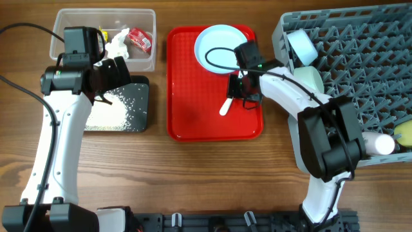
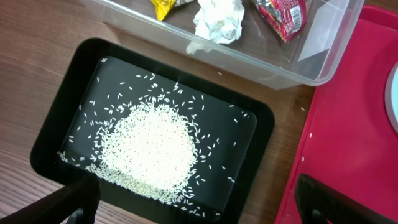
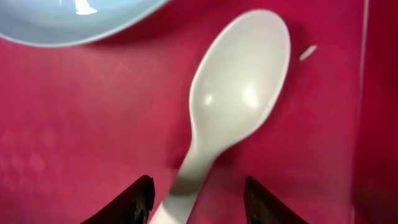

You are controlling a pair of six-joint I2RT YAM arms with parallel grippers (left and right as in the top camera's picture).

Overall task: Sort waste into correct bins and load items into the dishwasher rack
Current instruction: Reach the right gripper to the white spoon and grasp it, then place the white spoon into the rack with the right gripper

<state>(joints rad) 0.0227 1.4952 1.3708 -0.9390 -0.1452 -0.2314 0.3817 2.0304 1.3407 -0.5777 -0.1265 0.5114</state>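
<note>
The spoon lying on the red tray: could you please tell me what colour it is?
The spoon is plain white, clearest in the right wrist view.

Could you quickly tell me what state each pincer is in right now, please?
Left pincer: open, holding nothing, above the black tray.
Right pincer: open, straddling the white spoon handle, not clamped.

Black tray [image 2: 59, 118] on wood table [image 2: 25, 62], with a heap of rice [image 2: 152, 146] at its centre and loose grains scattered around the heap. Clear tub [image 2: 267, 67] just beyond the tray, holding a yellow wrapper [image 2: 163, 6], a crumpled white napkin [image 2: 217, 20] and a red and silver wrapper [image 2: 283, 14]. Red tray [image 2: 348, 124] at right, a few stray grains on it. Left gripper [image 2: 198, 193] above the black tray's far edge, jaws spread wide.
</note>
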